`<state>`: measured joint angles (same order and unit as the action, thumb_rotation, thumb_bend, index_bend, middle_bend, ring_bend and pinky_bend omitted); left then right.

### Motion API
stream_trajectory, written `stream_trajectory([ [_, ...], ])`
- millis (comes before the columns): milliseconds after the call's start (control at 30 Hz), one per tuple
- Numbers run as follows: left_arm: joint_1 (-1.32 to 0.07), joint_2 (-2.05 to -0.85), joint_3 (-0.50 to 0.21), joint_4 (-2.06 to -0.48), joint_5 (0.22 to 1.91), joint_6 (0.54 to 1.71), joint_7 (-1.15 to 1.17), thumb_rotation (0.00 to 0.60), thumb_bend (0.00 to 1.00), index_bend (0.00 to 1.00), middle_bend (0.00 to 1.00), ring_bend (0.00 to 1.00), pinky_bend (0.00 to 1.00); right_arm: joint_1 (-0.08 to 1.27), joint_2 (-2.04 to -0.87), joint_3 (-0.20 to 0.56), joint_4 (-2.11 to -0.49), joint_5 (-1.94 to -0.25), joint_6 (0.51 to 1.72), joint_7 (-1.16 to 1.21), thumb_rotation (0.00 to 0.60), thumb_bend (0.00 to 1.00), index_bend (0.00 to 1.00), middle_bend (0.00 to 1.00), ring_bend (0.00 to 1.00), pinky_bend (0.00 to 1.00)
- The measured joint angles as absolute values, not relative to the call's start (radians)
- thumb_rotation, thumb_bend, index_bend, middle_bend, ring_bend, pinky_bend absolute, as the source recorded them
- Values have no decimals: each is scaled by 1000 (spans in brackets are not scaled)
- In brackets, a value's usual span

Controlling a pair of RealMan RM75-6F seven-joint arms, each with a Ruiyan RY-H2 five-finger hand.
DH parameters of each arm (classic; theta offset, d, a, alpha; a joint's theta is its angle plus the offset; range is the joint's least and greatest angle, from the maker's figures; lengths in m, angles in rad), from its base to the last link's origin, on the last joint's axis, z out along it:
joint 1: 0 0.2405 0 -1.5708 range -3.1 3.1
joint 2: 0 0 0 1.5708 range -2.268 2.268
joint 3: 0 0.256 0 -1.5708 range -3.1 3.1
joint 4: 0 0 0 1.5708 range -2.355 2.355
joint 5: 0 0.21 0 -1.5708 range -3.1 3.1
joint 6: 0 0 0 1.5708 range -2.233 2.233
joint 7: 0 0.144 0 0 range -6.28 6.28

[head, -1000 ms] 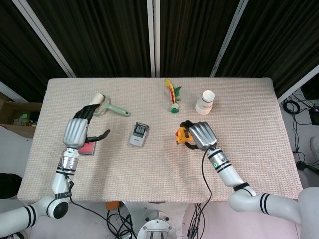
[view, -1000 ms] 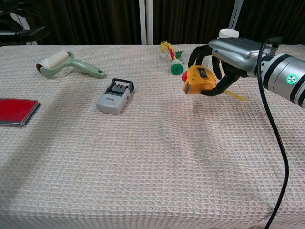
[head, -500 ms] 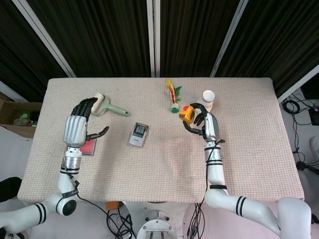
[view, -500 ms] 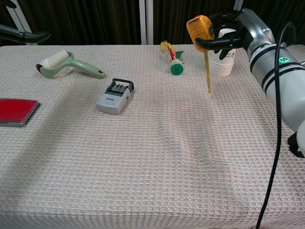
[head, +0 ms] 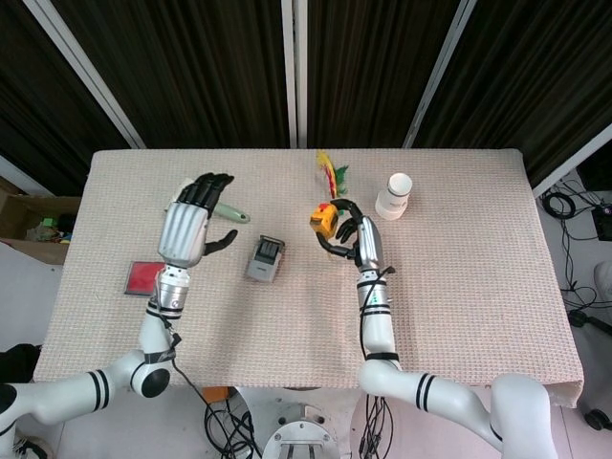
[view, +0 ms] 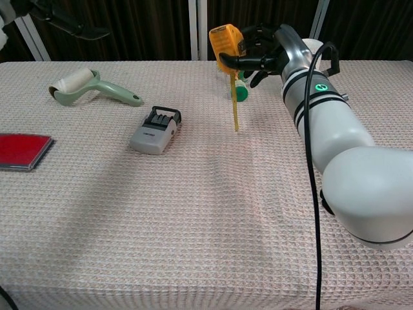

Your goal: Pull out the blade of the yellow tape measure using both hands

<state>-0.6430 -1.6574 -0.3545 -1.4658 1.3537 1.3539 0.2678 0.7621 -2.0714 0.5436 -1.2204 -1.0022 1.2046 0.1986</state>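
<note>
In the chest view the left hand (view: pixel 61 19) is cut off at the top left corner, so only dark fingers show. The right hand (view: pixel 268 51) covers much of the tape measure (view: pixel 226 42); the cup (view: pixel 314 44) behind it seems mostly hidden.

You're working in a lab test bay: cloth-covered table (head: pixel 478 316), black curtains (head: pixel 191 67), loose floor cables (head: pixel 574 215).

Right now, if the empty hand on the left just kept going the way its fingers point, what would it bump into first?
Probably the black curtain at the back: the left hand points that way, and it seems raised, so it should pass above the lint roller.
</note>
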Motion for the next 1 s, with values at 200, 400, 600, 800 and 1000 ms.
stream_trajectory([
  [200, -714, -1691, -379, -1480, 1305, 1276, 332, 550, 282, 286, 270, 218, 357, 790, -2091, 565, -1203, -1006, 1194, 186, 600, 334, 828, 688, 598, 669],
  [400, -773, -1703, -404, -1499, 1266, 1218, 348, 434, 283, 351, 345, 305, 457, 794, -2099, 572, -1194, -1009, 1189, 197, 600, 357, 827, 687, 597, 669],
  [600, -798, -1729, -400, -1483, 1247, 1215, 384, 430, 283, 371, 372, 379, 561, 790, -2103, 573, -1198, -1032, 1193, 236, 600, 357, 828, 687, 597, 669],
  [800, -812, -1777, -394, -1431, 1258, 1263, 397, 477, 285, 424, 416, 410, 583, 778, -2101, 567, -1211, -1039, 1193, 248, 600, 356, 828, 687, 597, 669],
  [1000, -827, -1806, -382, -1378, 1286, 1290, 402, 579, 295, 444, 443, 434, 601, 775, -2100, 571, -1215, -1040, 1191, 255, 600, 356, 828, 687, 598, 669],
])
